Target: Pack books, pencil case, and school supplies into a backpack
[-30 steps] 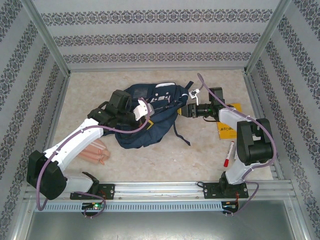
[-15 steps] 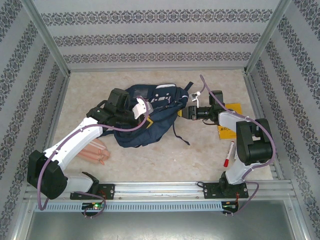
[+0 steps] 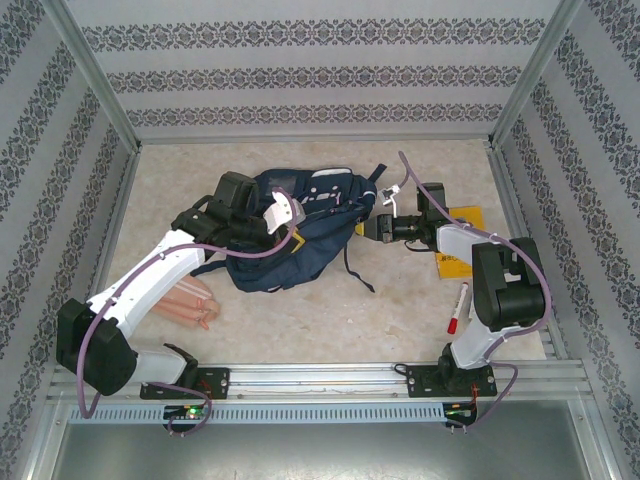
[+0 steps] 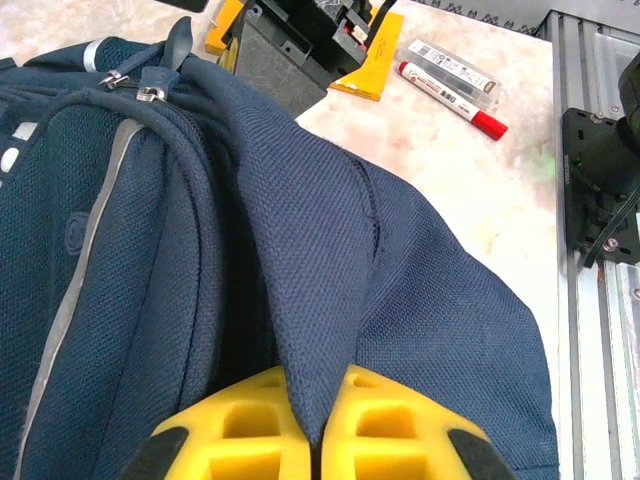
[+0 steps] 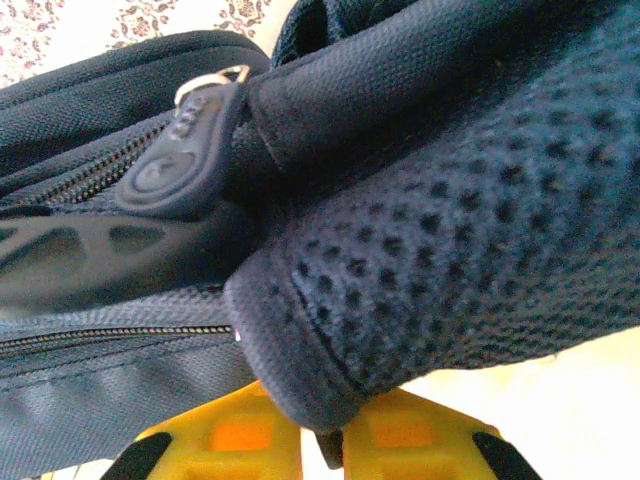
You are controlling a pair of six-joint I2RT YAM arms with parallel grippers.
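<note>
Since earlier frame, closes right gripper [image 5: 320,432] onto backpack [image 3: 320,240] mesh padding at frame centre; keeps left gripper [image 4: 318,425] pinched on fabric fold. Risks either thin bite slipping under opposing pulls.

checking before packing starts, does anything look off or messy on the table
Nothing is spilled or damaged. The backpack lies crumpled and twisted rather than flat. A fold of it is pinched in the left tool and a padded mesh edge in the right tool. One strap trails loose over the table.
</note>
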